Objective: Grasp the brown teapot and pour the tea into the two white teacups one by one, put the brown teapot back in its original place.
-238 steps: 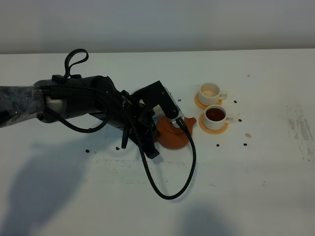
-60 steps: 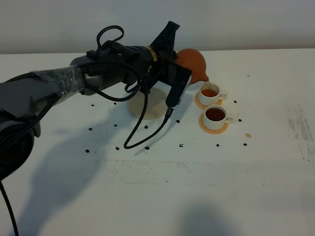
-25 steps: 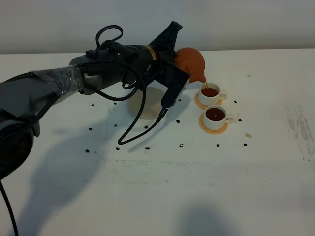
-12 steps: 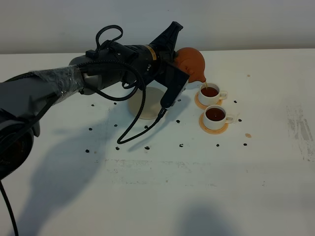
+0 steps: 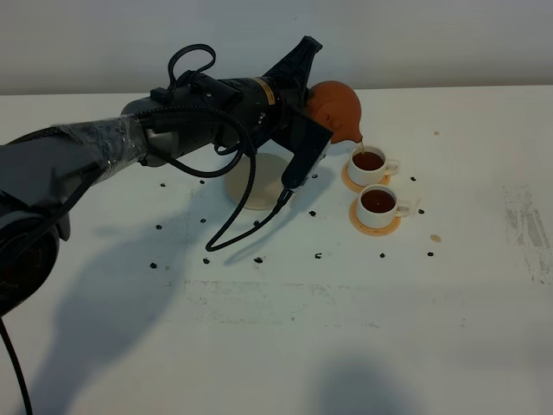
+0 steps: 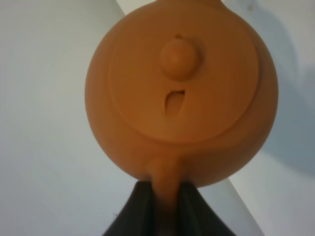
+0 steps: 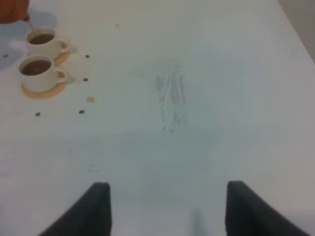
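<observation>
The left claw point(image 6: 165, 194), clamped on the handle of the teapot point(image 5: 337, 111), holds it tipped spout-down just over the far cup point(image 5: 370, 162), with the saucer point(image 5: 257, 181) below the claw.

Tilted brown teapot point(image 5: 338, 110) over far teacup point(image 5: 369, 163)

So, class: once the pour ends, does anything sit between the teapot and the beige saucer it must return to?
Nothing visible does. The teapot hangs tilted over the far cup, held by the left gripper. The saucer lies bare nearer the arm, only partly hidden by the arm's cable.
</observation>
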### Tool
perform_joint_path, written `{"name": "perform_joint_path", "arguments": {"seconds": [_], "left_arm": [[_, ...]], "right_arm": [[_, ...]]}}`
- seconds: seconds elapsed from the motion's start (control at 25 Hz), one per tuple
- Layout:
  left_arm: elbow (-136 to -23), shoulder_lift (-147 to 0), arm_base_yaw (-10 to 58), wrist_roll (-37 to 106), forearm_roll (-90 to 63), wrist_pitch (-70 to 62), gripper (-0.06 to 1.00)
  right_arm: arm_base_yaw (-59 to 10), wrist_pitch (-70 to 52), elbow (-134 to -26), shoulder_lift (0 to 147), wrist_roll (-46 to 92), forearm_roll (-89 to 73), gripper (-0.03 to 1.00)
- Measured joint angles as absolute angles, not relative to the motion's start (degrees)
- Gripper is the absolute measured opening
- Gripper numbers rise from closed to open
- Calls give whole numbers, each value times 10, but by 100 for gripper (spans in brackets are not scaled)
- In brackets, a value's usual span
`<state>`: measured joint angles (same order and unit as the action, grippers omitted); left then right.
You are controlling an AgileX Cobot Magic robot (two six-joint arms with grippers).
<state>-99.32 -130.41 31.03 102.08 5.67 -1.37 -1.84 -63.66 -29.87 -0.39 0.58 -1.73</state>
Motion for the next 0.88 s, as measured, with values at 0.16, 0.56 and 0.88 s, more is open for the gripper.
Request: {"name": "perform_joint_path", "arguments": {"seconds": [0.16,0.56,0.88], "left_arm": [[-993,-1304,310,1021,57,-16,9],[-993,-1304,310,1021,56,-17,9],[-993,-1304,310,981,45,-22,9]], "right_arm": [[-18,-637,-299,-4,6,-17,49],[-18,-637,-299,-4,6,-17,49],[-18,-637,-299,-4,6,-17,49]]}}
